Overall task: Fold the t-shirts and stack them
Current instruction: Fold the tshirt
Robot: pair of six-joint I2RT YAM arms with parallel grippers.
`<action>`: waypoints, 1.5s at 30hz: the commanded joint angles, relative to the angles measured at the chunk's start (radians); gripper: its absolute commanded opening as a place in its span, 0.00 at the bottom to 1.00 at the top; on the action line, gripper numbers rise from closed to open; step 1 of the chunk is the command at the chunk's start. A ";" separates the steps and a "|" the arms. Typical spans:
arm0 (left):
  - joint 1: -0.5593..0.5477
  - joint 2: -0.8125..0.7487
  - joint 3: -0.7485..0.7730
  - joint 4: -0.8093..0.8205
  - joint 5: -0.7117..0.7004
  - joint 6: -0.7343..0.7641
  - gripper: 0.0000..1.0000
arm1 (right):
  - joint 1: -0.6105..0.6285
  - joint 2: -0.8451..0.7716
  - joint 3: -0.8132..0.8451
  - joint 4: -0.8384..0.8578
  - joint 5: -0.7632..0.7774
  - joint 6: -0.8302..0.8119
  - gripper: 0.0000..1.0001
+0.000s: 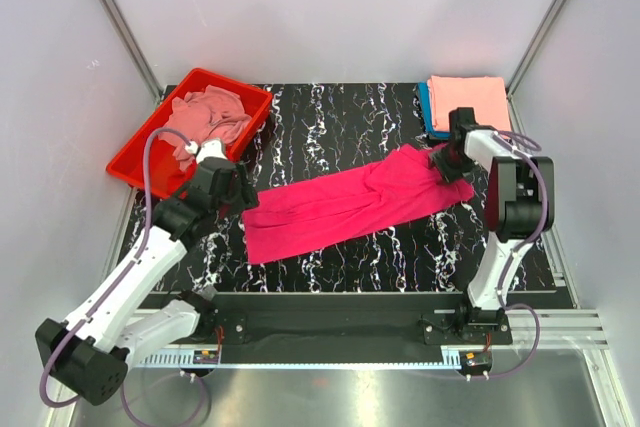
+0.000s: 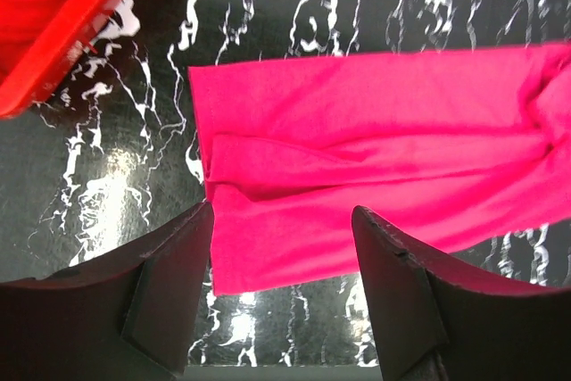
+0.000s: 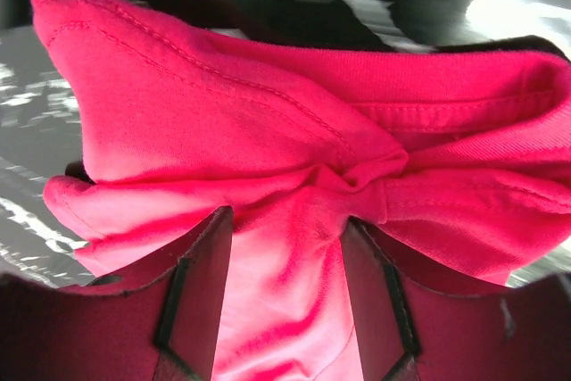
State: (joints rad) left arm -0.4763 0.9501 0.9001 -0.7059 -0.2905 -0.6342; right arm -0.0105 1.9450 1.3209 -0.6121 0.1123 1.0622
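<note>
A hot pink t-shirt (image 1: 345, 202), folded into a long band, lies slantwise across the black marbled table (image 1: 330, 117). My right gripper (image 1: 445, 162) is at its far right end, and the jaws are closed on a bunched fold of the pink cloth (image 3: 285, 247) by the collar seam. My left gripper (image 1: 243, 197) hovers open over the shirt's left end; its fingers (image 2: 169, 283) straddle the near left corner of the shirt (image 2: 357, 167) without touching it. A folded salmon-peach t-shirt (image 1: 470, 99) lies on a teal-blue one (image 1: 428, 112) at the back right.
A red plastic tray (image 1: 140, 152) at the back left holds crumpled dusty pink t-shirts (image 1: 208, 115); its corner shows in the left wrist view (image 2: 53, 33). White walls with metal posts enclose the table. The arm bases stand on a rail at the near edge.
</note>
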 commanded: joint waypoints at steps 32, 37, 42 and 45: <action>-0.065 -0.019 -0.268 0.109 0.177 -0.053 0.69 | 0.202 0.636 0.969 -0.044 -0.125 -0.242 0.56; -0.070 0.030 -0.244 0.123 0.172 -0.030 0.69 | 0.201 0.727 1.054 -0.017 -0.131 -0.266 0.56; -0.088 0.142 -0.221 0.184 0.191 0.037 0.68 | 0.185 0.750 1.149 0.047 -0.201 -0.315 0.57; -0.136 0.214 -0.224 0.303 0.264 0.119 0.65 | 0.184 0.697 1.157 0.077 -0.247 -0.384 0.57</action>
State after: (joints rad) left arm -0.5755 1.1118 0.6353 -0.5594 -0.1101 -0.6102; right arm 0.1818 2.6698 2.4332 -0.5697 -0.0788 0.7681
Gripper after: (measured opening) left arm 0.664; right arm 0.568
